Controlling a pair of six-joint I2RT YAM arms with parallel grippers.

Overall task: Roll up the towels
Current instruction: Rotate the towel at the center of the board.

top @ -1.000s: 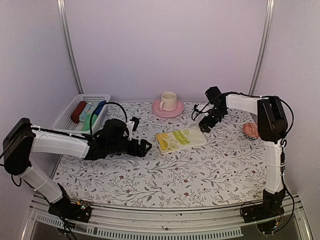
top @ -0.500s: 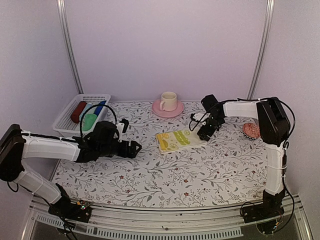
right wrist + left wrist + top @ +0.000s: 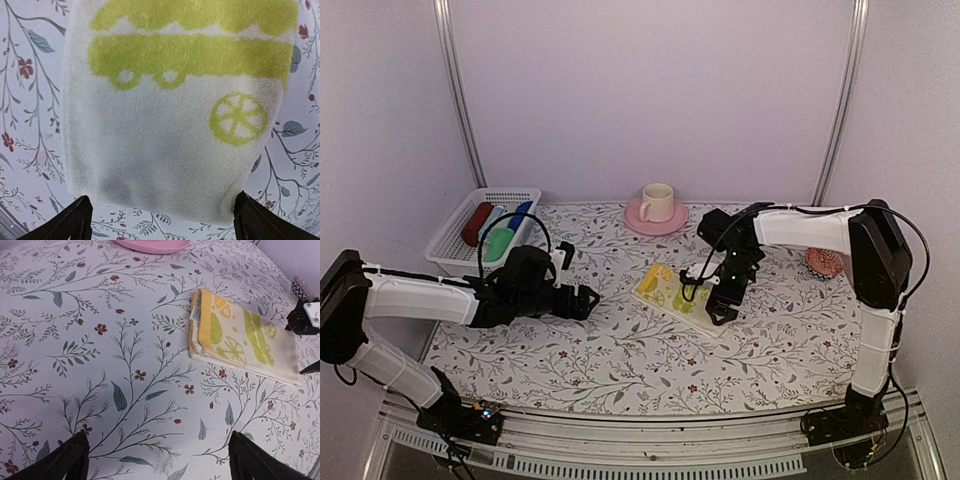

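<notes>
Overhead, the pale yellow towel (image 3: 665,288) with green prints is seen lying folded flat near the middle of the flowered table (image 3: 620,370). The right gripper (image 3: 717,302) is poised at the towel's right end; whether it touches the cloth cannot be told from this view. The left gripper (image 3: 584,298) is held low over the table, well to the left of that towel. The bright green towel (image 3: 500,243) is found in the white basket (image 3: 455,232) at the far left, bundled among other cloth rolls.

From the left wrist, the left gripper (image 3: 157,466) is shown spread wide with nothing between its fingers. The pale yellow towel (image 3: 240,337) lies ahead and to the right, its stitched yellow edge turned this way, and the right gripper (image 3: 304,320) is seen at its far end.

From the right wrist, the right gripper (image 3: 160,227) is seen spread wide, its fingertips (image 3: 70,220) straddling the near edge of the pale yellow towel (image 3: 175,115), with nothing pinched.

The terry cloth is judged light, soft and floppy, so it is likely to slide on the smooth table when pushed. It is best taken by a short edge, pinched through all layers, so that the roll can be started there.
</notes>
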